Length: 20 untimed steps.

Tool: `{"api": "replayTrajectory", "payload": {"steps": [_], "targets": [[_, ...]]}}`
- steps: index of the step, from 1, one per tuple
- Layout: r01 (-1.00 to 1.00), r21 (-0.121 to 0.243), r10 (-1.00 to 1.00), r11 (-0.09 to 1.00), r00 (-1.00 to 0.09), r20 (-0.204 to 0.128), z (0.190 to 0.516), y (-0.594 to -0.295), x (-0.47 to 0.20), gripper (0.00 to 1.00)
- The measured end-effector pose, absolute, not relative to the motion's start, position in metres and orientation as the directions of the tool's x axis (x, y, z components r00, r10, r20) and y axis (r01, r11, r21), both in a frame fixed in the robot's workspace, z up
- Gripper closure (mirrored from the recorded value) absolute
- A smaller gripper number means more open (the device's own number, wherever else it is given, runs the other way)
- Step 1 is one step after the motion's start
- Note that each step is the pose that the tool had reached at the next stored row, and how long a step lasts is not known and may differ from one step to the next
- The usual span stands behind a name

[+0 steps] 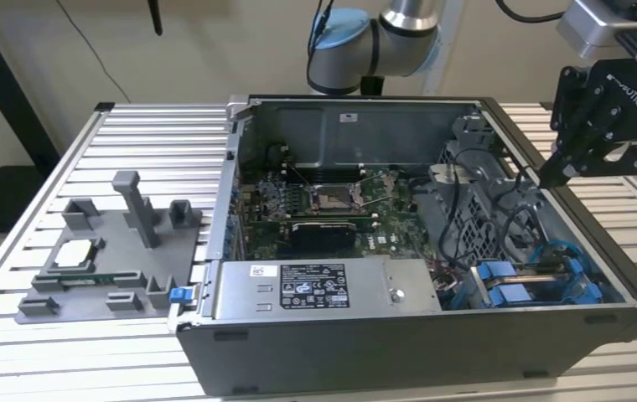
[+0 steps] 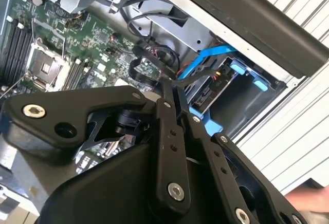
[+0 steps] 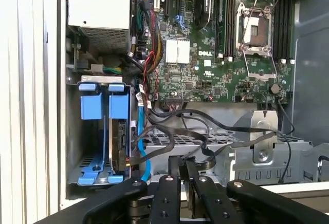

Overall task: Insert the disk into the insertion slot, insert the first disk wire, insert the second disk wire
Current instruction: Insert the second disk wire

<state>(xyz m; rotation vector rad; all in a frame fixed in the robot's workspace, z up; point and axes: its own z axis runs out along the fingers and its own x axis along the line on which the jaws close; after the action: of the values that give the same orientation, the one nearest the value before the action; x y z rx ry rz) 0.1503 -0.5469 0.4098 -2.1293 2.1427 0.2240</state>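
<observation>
Black jointed linkage of the pincer (image 2: 174, 93) nearest, bolted with silver screws in both wrist views; matte fingers (image 3: 186, 165) drawn together to a narrow gap, tips close over a loop of flat black cable (image 2: 154, 59); cannot tell whether anything is pinched between them. Poised above the far-right wall of the open computer case (image 1: 408, 352) in the exterior view, pincer (image 1: 553, 177) apart from the rim.

Just beyond the fingertips, a tangle of black cables and one flat blue data cable (image 3: 140, 142) draped across a perforated grey metal bracket (image 3: 247, 152). Beside that, the insertion slot (image 3: 102, 131), a narrow dark grey steel cage at the case's front corner, fitted with two blue plastic carriers (image 3: 91, 106) side by side; a drive seated edge-on in the one nearer the cables, blue cable running down alongside it. Same bay (image 1: 531, 285) in the exterior view at the near right corner of the case.

Further in, green motherboard (image 3: 205, 59) flat on the case floor, dense with small components, square silver processor socket (image 3: 255, 26) with its latch frame, dark memory slots flanking it. Silver boxed power supply (image 1: 318, 289) with a white label along the case's front edge.

Farther off on the ribbed aluminium surface (image 1: 28, 276), at the exterior view's left, a grey moulded fixture (image 1: 117, 260) with upright posts, carrying a square silver processor chip (image 1: 76, 253).
</observation>
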Motion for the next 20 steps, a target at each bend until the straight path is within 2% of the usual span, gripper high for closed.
{"api": "replayTrajectory", "payload": {"steps": [10,17,20], "targets": [[-1.0,0.023,-0.986,0.001,-0.005,-0.167,0.41,-0.549,0.139,1.0],[-1.0,0.021,-0.993,0.0,-0.003,-0.119,0.41,-0.553,0.136,1.0],[-1.0,0.004,-0.995,-0.002,0.001,-0.101,0.41,-0.553,0.133,1.0]]}}
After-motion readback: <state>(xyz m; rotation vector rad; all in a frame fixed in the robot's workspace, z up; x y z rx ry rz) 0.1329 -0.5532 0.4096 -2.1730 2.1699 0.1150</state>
